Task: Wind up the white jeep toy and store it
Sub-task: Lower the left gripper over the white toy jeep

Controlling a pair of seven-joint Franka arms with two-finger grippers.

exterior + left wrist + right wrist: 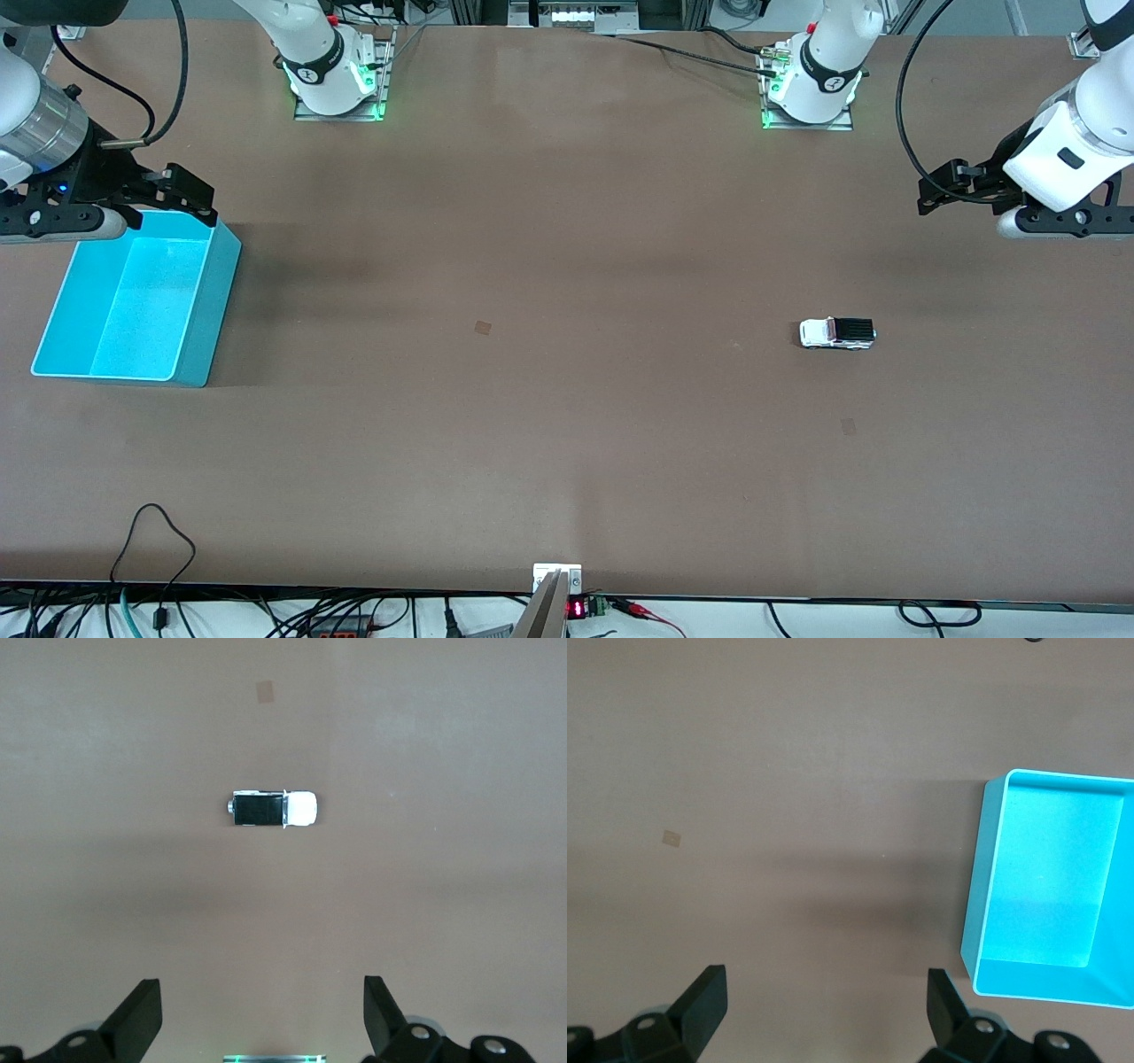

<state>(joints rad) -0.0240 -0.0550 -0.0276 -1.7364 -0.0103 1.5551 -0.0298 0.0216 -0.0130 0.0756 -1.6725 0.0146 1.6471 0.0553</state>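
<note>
Two grippers hang in the air, both with fingers spread wide and holding nothing. The left gripper (261,1019) hovers over bare table at the left arm's end, with the white jeep toy (837,333) resting on its wheels on the table, nearer to the front camera. The right gripper (824,1014) hovers over the turquoise bin's (199,301) edge at the right arm's end. Only the left wrist view shows the jeep's black roof from straight above; the right wrist view and the front view look into the bin.

One white jeep toy (837,333), one turquoise bin (199,306)
</note>
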